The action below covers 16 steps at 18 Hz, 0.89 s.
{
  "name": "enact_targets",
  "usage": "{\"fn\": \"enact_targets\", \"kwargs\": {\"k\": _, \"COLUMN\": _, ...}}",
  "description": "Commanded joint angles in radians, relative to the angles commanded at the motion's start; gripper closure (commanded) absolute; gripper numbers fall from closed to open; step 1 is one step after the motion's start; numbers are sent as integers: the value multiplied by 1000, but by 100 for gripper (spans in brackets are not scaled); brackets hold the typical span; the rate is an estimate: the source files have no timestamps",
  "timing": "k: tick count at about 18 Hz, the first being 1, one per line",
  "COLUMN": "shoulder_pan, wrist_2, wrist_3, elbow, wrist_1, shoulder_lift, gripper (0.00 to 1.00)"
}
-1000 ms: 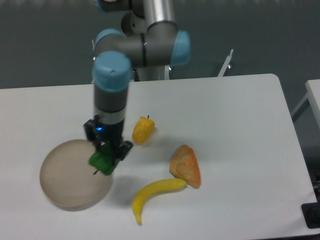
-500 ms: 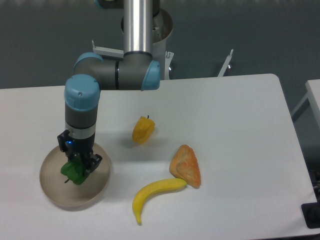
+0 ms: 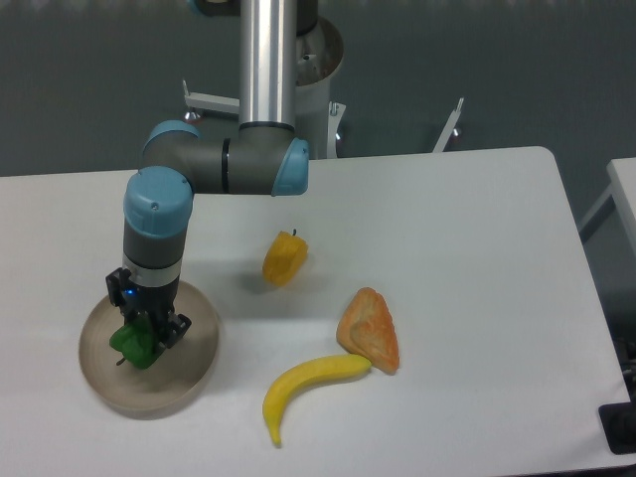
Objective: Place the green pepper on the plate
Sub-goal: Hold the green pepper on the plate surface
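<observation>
From the fixed camera I see my gripper (image 3: 139, 336) closed around the green pepper (image 3: 134, 345), holding it inside the plate (image 3: 194, 363); whether it touches the plate floor I can't tell. Right of the plate on the bench (image 3: 467, 258) lie a yellow pepper (image 3: 284, 258), banana (image 3: 310, 383) and bread slice (image 3: 370, 329).

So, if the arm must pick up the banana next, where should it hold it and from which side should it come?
Probably at the thick middle of the banana, coming straight down, with the fingers closing across its narrow width. It lies flat on the table, curved, and its ends taper. Its upper right end is close to the orange wedge-shaped piece, so stay away from that end.
</observation>
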Motion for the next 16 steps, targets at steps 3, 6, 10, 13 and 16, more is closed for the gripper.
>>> {"fn": "enact_targets", "kwargs": {"k": 3, "shoulder_pan": 0, "wrist_2": 0, "wrist_3": 0, "elbow": -2, "wrist_1": 0, "shoulder_lift": -2, "gripper": 67}}
{"fn": "enact_targets", "kwargs": {"k": 6, "shoulder_pan": 0, "wrist_2": -9, "wrist_3": -5, "elbow": -2, "wrist_1": -2, "shoulder_lift": -3, "gripper": 67}}
{"fn": "enact_targets", "kwargs": {"k": 10, "shoulder_pan": 0, "wrist_2": -9, "wrist_3": -6, "elbow": -8, "wrist_1": -2, "shoulder_lift": -3, "gripper": 67}}
{"fn": "enact_targets", "kwargs": {"k": 13, "shoulder_pan": 0, "wrist_2": -9, "wrist_3": -6, "elbow": -12, "wrist_1": -2, "shoulder_lift": -3, "gripper": 66}}
{"fn": "enact_targets", "kwargs": {"k": 16, "shoulder_pan": 0, "wrist_2": -11, "wrist_3": -6, "elbow": -14, "wrist_1": -2, "shoulder_lift": -3, "gripper": 65}}
